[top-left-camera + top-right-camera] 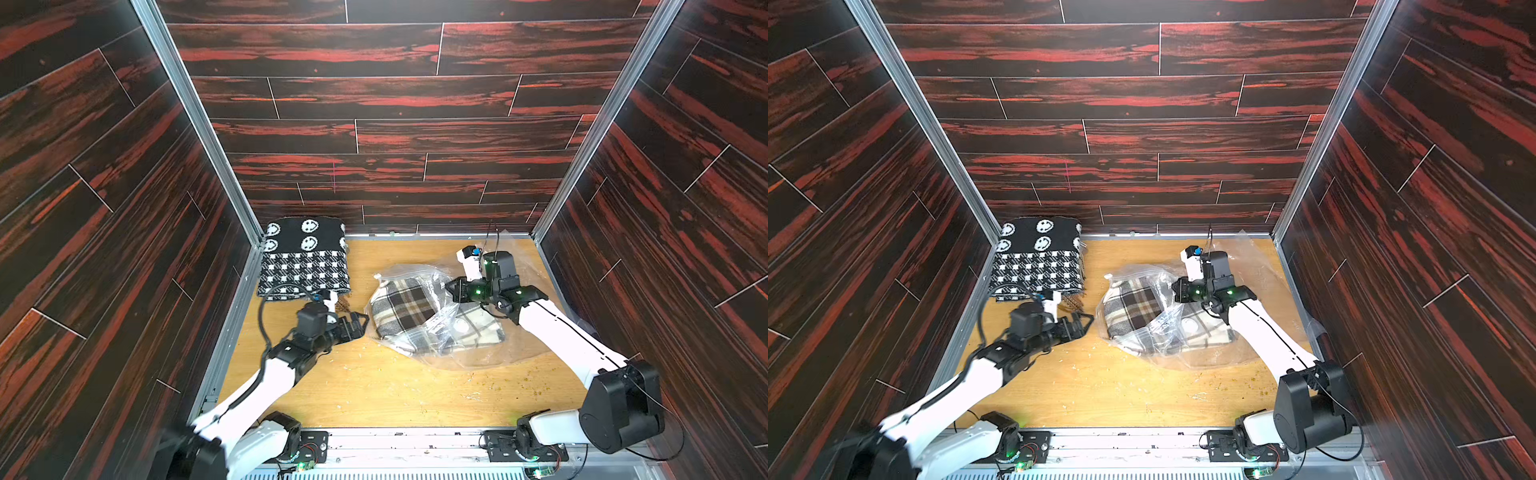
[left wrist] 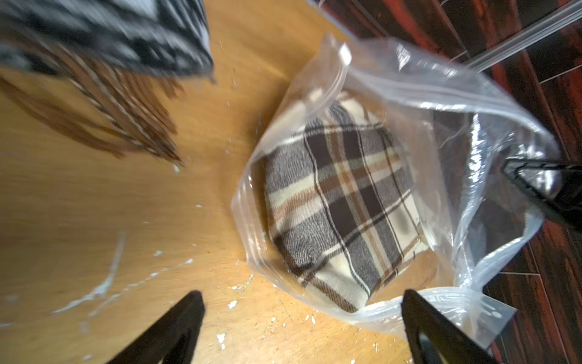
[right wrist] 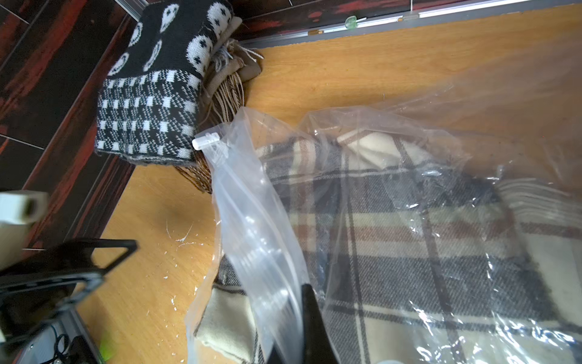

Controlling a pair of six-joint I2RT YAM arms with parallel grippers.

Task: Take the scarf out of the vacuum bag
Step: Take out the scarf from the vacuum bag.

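The vacuum bag (image 1: 453, 357) is pinched by shut right claw (image 1: 451, 291) | scarf (image 1: 401, 309) is seen ahead of wide-open, empty left claw (image 1: 362, 324)

3 walls of dark brown plank panelling with red streaks (image 1: 395, 95) are enclosing the workspace, and thin pale seams are running between the planks. 2 silver aluminium corner posts (image 1: 199, 120) are standing where the walls are meeting. A light yellowish wooden tabletop (image 1: 374, 386) is lying below, and small white flecks and scratches (image 2: 104, 283) are marking it. A grey metal rail (image 1: 415, 440) is running along its near edge. Light is reflecting softly from the posts.
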